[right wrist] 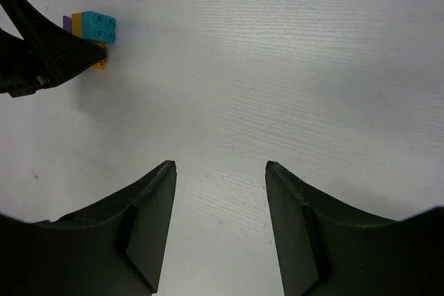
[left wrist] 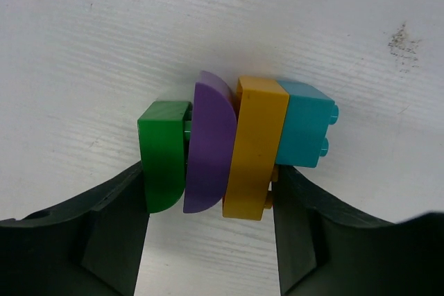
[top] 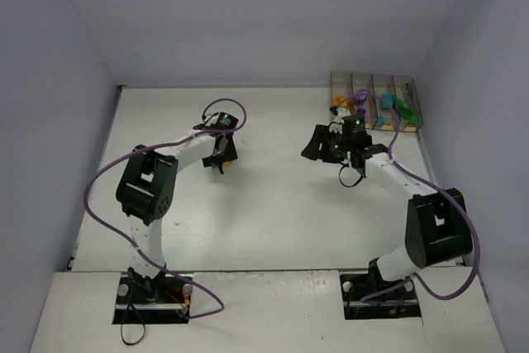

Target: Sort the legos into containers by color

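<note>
The left gripper [left wrist: 208, 170] pinches a joined row of green, purple, yellow and teal plastic toy bricks [left wrist: 257, 143] lying on the white table [left wrist: 104, 46], while the right gripper [right wrist: 220, 166] hangs spread above the table.

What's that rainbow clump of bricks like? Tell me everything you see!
The brick clump is four shiny plastic bricks snapped side by side: a rounded green brick, a rounded purple brick, a yellow-orange brick, a teal brick with side studs. It rests on the white table, pinched by the left gripper.
</note>
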{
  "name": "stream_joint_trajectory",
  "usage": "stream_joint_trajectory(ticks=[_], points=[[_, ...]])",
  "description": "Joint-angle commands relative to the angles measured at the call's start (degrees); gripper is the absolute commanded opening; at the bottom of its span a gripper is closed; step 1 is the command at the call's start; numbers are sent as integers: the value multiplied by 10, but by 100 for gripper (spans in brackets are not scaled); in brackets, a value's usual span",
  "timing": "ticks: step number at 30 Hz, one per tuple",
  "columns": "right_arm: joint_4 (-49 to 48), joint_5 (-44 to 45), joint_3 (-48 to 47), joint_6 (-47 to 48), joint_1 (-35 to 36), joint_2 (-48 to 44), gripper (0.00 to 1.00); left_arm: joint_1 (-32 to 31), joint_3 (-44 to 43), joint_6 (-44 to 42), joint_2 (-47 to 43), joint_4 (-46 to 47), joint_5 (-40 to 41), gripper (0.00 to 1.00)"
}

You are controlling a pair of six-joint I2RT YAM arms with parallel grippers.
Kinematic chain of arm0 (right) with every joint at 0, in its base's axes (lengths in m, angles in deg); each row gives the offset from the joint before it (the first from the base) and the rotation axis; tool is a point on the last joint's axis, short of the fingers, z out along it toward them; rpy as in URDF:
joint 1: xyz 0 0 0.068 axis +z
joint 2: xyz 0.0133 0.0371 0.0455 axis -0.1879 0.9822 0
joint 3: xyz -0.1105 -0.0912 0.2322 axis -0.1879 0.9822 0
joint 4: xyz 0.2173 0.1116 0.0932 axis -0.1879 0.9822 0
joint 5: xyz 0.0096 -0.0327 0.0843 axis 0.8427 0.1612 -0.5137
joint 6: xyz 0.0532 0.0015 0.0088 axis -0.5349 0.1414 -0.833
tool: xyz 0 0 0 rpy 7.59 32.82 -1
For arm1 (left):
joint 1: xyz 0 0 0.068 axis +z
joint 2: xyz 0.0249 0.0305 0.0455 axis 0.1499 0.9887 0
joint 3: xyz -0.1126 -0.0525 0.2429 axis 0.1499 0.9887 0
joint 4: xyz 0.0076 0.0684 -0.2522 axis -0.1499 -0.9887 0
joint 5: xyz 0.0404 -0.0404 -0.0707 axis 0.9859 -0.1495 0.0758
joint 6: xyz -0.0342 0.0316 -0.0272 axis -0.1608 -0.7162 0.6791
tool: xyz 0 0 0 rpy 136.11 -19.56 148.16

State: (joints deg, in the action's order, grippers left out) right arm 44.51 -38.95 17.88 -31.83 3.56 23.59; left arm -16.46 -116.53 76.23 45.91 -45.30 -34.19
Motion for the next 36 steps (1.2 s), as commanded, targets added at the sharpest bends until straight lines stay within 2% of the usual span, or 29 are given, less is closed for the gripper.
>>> stream_joint_trajectory(ticks=[1,5,8,13,14,17,25,36], points=[[-36,-21,-2,6,10,-25,51,-1,4,-34,-36,41,-6,36],[-37,-62,-31,11,20,-26,51,-6,61,-94,-112,101,-39,24],[-37,-121,-66,2,34,-12,53,-7,117,-155,-183,165,-68,23],[-47,-171,-116,-40,70,16,66,-7,217,-233,-290,310,-180,23],[-54,-186,-121,-50,77,19,68,-7,232,-237,-319,350,-195,23],[-110,-201,-134,-114,101,29,71,-8,276,-242,-358,391,-242,23],[-164,-171,-156,-171,158,65,71,-9,316,-230,-415,426,-303,24],[-199,-127,-157,-206,180,85,63,-17,340,-224,-457,425,-300,24]])
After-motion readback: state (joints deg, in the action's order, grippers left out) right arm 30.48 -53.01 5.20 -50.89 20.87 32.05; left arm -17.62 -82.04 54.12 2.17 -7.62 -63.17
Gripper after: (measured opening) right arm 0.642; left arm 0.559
